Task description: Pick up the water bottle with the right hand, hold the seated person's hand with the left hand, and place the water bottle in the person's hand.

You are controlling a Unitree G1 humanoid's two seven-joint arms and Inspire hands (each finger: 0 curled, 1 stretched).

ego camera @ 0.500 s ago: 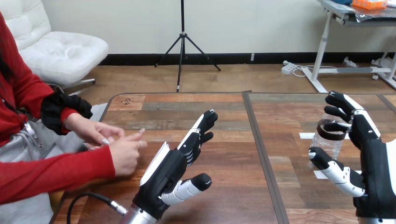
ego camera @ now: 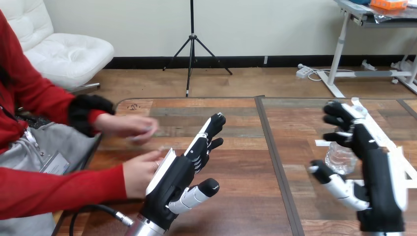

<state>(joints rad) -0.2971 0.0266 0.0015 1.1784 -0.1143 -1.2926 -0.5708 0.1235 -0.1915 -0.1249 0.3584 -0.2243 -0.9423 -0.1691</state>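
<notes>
My right hand's fingers (ego camera: 339, 117) are bent into a loose hook with the thumb (ego camera: 330, 181) spread wide below them, and they close on nothing. The water bottle (ego camera: 340, 158) stands in the gap between fingers and thumb, just past my right hand (ego camera: 378, 172) on its far side. It looks upright on the desk (ego camera: 236, 147), its long axis running up toward my fingertips (its top shows above my hand). I judge the thumb is clear of it, and the fingers may be brushing its upper part. To grasp it I'd have to close inward round its body.

My left hand (ego camera: 174, 179) is flat with its fingers straight, holding nothing. The person's lower hand at the view's left (ego camera: 138, 173) sits just beside its back, perhaps touching, but not clasped.
</notes>
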